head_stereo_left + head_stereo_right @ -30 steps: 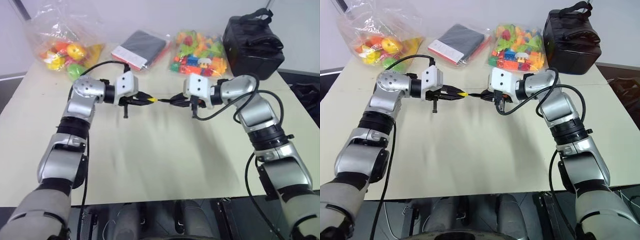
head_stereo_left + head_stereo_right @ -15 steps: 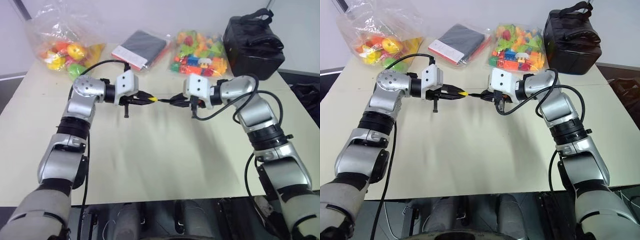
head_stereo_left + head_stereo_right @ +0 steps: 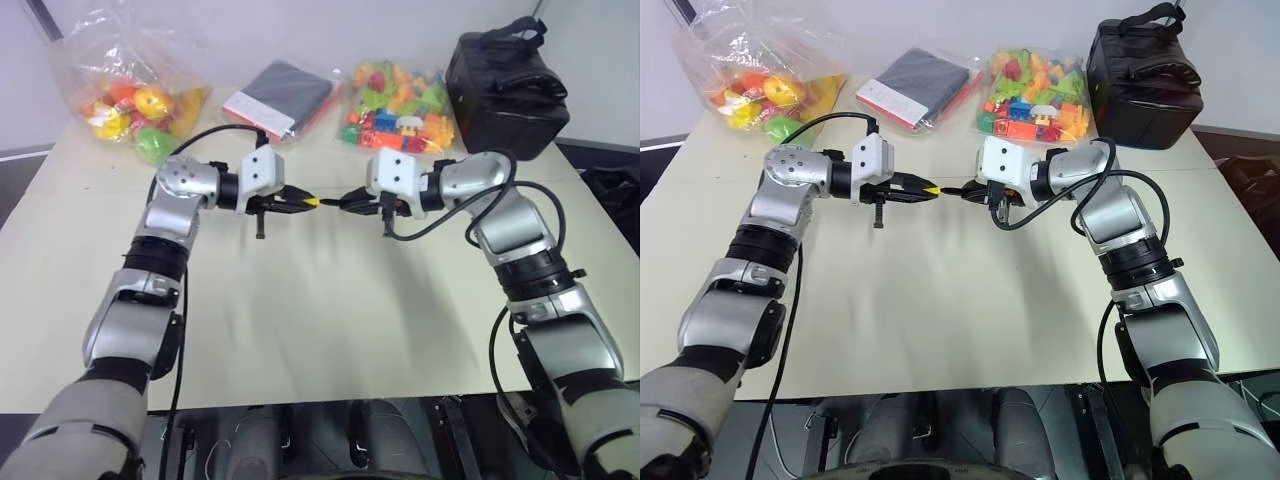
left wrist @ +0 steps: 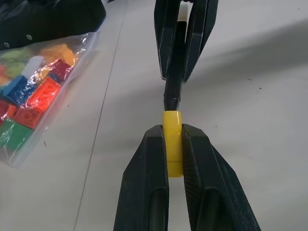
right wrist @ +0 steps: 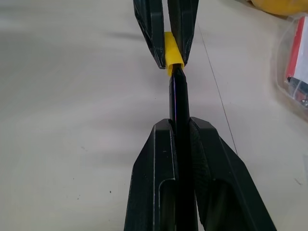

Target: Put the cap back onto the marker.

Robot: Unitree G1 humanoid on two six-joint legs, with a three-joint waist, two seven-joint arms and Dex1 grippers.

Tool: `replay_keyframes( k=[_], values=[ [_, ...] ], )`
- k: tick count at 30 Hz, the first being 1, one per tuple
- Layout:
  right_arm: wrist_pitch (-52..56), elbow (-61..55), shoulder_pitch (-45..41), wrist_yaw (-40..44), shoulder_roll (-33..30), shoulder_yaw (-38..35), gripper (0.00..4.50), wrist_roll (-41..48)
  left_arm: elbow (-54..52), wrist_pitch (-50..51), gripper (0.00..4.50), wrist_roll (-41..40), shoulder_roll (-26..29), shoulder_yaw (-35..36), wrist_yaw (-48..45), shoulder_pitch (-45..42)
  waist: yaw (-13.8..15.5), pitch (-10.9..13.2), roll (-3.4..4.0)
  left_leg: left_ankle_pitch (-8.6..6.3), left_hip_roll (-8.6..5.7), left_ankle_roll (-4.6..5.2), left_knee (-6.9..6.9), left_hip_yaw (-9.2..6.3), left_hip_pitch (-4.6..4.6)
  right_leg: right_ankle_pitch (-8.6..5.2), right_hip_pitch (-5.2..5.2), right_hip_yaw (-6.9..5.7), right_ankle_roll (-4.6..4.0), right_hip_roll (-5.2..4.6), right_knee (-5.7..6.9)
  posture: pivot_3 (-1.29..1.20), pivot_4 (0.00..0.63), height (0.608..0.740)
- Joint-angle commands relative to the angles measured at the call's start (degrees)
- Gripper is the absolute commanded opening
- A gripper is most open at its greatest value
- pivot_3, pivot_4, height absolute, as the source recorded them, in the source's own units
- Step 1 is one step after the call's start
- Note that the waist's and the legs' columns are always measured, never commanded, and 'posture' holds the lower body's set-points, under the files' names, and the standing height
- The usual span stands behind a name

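The two arms meet above the middle of the pale table, a little above the centre of the head views. The left gripper is clenched on the cap, which sits between its fingers with its open end facing the other arm. The right gripper is clamped around the marker, whose tip points straight at the cap.

The step in hand looks like the final joining: the marker's tip sits at the mouth of the cap, touching or just entering it, though how deep it goes I cannot tell. The next move calls for a straight push along the marker's line, keeping both pieces aligned so the cap seats rather than skews.

Along the table's far edge, across the top of the frame, lie a bag of toy fruit, a dark flat packet, a bag of building blocks and a black case. A plain wall stands behind.
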Motion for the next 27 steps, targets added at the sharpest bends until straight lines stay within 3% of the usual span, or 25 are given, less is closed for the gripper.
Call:
replay_keyframes(
  k=[1, 14, 27],
  values=[
    [-0.6, -2.04, -0.72, -0.31, 0.39, -0.87, 0.0, 0.85, 0.93, -1.75, 0.05, 0.41, -0.27, -0.09, 0.55, -2.47, 0.01, 0.0, 0.0, 0.0, 0.0, 0.0, 0.0, 0.0, 0.0, 0.0, 0.0, 0.0, 0.0, 0.0, 0.0, 0.0, 0.15, 0.74],
    [-7.08, 3.02, -3.8, -0.13, 0.49, -0.26, 0.0, -1.42, 8.31, -11.75, 0.05, 3.72, -0.97, -3.65, -4.48, -7.1, -0.05, 0.0, 0.0, 0.0, 0.0, 0.0, 0.0, 0.01, 0.0, 0.0, 0.0, 0.0, 0.0, 0.01, -0.01, 0.0, 0.15, 0.74],
    [-6.58, 2.61, -3.58, -1.0, 1.0, -0.89, 0.0, -1.29, 11.14, -11.57, 0.05, 2.66, -5.33, -2.67, -4.04, -8.86, 0.0, 0.0, 0.0, 0.0, 0.0, 0.0, 0.0, 0.01, 0.0, 0.0, 0.0, 0.0, 0.0, 0.0, 0.0, 0.0, 0.15, 0.74]
  ],
)
